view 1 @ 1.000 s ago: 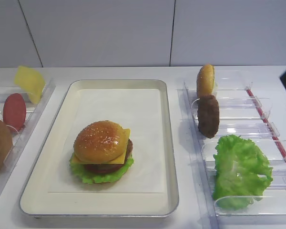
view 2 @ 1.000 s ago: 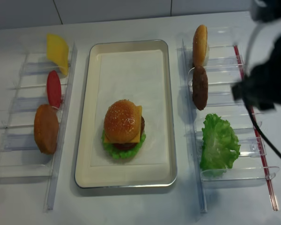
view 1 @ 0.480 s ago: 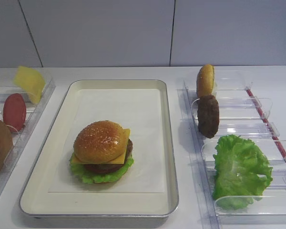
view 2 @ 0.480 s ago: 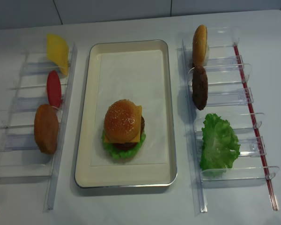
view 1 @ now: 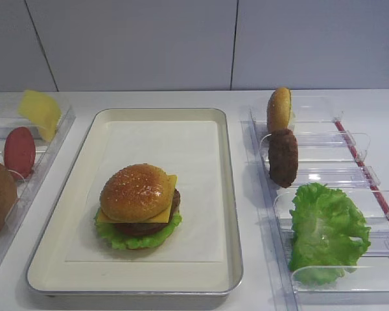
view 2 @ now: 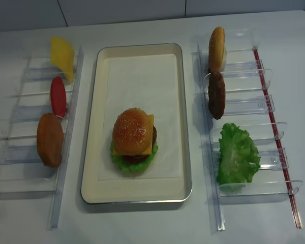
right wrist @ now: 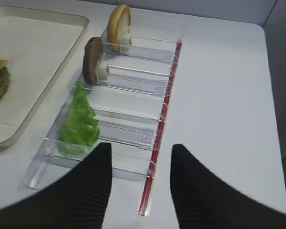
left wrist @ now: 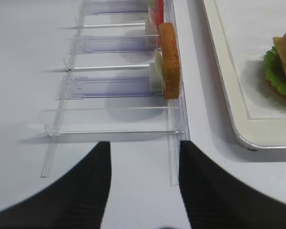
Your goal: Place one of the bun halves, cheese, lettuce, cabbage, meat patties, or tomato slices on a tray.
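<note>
Assembled burger: sesame bun top [view 1: 137, 191] caps cheese [view 1: 170, 184], patty and lettuce on the tray [view 1: 225, 194]. Spare ingredients stand upright in clear racks [view 1: 324, 175], easy to pinch. Both the right claw [right wrist: 139, 183] and left claw [left wrist: 144, 183] hang spread and empty above the counter [view 2: 295, 30].

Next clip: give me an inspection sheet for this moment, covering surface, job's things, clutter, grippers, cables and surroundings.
Surface: white tabletop, clean.
Job's things: cream rectangular metal-rimmed tray holds a stacked burger, its sesame-speckled golden bun top over a yellow cheese slice, dark patty and green lettuce. Left clear plastic rack: yellow cheese, red tomato slice, bun half. Right clear plastic rack: bun half, dark brown patty, ruffled green lettuce leaf.
Clutter: nothing seen.
Grippers: left gripper and right gripper both open and empty, each above its rack's near end.
Cables: nothing seen.
Surroundings: pale panelled wall.
</note>
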Motion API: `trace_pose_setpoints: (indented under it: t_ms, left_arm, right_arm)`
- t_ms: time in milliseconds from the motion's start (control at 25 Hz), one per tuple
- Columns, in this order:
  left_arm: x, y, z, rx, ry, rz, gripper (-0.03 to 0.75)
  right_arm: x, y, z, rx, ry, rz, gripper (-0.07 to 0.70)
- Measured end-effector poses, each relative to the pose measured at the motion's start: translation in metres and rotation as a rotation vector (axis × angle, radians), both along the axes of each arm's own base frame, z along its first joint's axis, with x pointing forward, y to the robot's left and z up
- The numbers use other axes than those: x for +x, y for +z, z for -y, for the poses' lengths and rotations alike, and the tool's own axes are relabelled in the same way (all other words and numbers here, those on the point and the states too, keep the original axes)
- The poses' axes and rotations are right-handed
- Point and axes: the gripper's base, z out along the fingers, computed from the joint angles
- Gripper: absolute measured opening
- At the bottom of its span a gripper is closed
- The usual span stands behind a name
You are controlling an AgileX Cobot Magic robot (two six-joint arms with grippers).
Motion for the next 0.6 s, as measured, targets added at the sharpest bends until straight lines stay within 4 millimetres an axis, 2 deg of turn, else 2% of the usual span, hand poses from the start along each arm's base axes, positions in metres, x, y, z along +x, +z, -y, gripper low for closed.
trace_pose_setpoints:
  t_ms: [160, 360, 600]
  left_arm:
    - [0.000, 0.000, 0.000, 0.000, 0.000, 0.000, 0.336]
    - [0.000, 0.000, 0.000, 0.000, 0.000, 0.000, 0.336]
    - [0.000, 0.000, 0.000, 0.000, 0.000, 0.002, 0.336]
  right_arm:
    - [-0.007, -0.026, -0.002, -0.009, -0.071, 0.014, 0.323]
    - [0.000, -0.060, -0.011, 0.026, -0.156, -0.020, 0.323]
    - [0.010, -0.066, -0.016, 0.045, -0.211, 0.012, 0.323]
